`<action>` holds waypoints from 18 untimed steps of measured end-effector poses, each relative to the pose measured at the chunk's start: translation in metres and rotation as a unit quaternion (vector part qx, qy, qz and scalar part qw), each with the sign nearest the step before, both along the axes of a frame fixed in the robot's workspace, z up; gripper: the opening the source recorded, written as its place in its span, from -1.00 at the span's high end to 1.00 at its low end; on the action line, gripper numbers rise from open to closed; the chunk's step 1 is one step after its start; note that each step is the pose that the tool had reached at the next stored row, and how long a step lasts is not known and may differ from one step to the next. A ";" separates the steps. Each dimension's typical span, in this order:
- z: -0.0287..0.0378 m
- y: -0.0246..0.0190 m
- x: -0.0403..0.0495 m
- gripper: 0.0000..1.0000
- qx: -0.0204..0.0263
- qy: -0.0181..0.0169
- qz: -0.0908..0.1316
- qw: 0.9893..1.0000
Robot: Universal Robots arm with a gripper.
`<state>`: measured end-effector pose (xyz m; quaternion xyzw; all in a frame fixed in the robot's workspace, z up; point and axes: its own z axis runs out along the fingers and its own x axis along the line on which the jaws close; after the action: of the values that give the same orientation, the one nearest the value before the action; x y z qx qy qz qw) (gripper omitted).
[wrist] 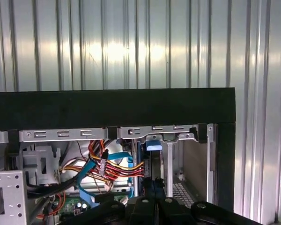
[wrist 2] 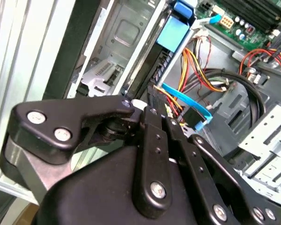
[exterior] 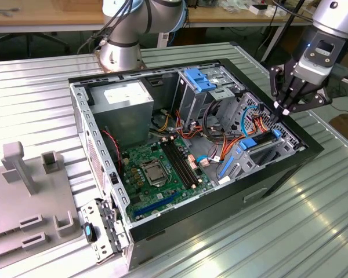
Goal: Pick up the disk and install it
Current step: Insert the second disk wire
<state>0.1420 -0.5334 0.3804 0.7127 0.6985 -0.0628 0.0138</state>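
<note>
Exterior view: arm reaching down from the exterior view's right, tool (exterior: pixel 276 114) tilted, tips poised at the upper edge of the disk (exterior: pixel 265 143). Disk seated edge-up in the bay at the case's (exterior: pixel 162 223) right-hand end, dark face, blue plastic rails, not gripped. Tool fingers (wrist 2: pixel 152 140) drawn together in the second wrist view, clenched on nothing. Black open case on a ribbed metal tabletop (exterior: pixel 267 231); green motherboard (exterior: pixel 159 171) flat on its floor, grey power-supply box (exterior: pixel 124 101) at the far corner, metal drive cage (exterior: pixel 206 87) with blue tabs beside it. Orange, red and blue cables (wrist 2: pixel 187 101) bunched close beside the disk; narrow gap to the case wall on the other side.
</note>
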 end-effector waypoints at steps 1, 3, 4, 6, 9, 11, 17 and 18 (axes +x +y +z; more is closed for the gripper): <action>-0.0001 0.0015 0.0000 0.79 -0.014 -0.002 0.000 1.000; -0.0001 0.0032 0.0000 0.79 -0.033 -0.004 0.001 0.999; -0.0001 0.0039 0.0000 0.79 -0.040 -0.004 0.001 0.999; 0.0013 0.0058 -0.0001 0.79 -0.047 -0.004 0.001 0.999; 0.0053 0.0078 -0.0001 0.79 -0.048 -0.004 0.001 0.999; 0.0073 0.0101 -0.0001 0.79 -0.049 -0.004 0.002 0.999; 0.0094 0.0361 -0.0008 0.79 -0.058 -0.004 0.002 0.998; 0.0093 0.0393 -0.0009 0.79 -0.059 -0.004 0.001 0.998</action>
<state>0.1410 -0.4940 0.3897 0.7098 0.6945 -0.1011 0.0592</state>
